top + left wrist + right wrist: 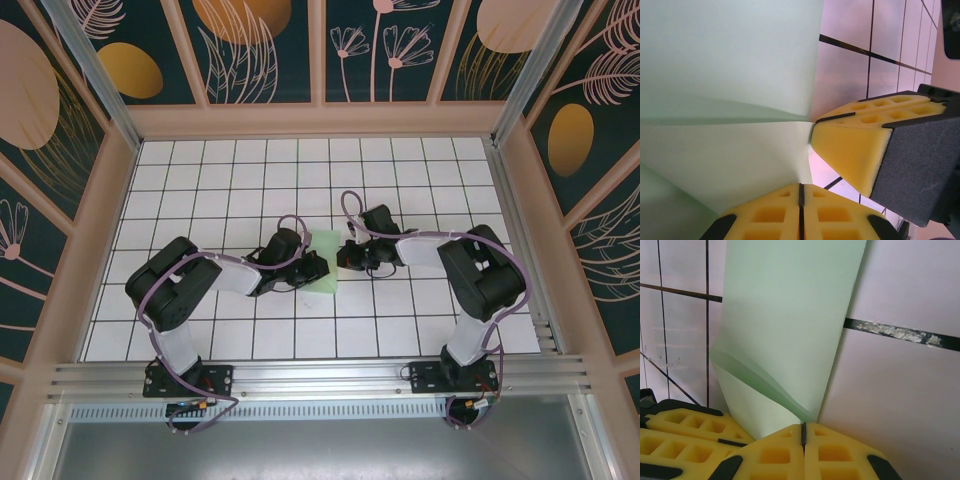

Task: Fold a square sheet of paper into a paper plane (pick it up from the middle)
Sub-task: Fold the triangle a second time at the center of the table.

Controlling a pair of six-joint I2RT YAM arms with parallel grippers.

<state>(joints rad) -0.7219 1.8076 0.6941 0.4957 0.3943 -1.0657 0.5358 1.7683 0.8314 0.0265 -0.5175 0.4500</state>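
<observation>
2 pairs yellow foam jaws pinch thin, curled mint-green paper (790,315).

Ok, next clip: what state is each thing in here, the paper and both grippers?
square sheet of paper: bent over on itself in a soft curl, not pressed into a flat crease, no plane shape yet.
left gripper: nearly shut, pads pinching the sheet's edge.
right gripper: shut, pads pinching the sheet where the curl meets them.
</observation>
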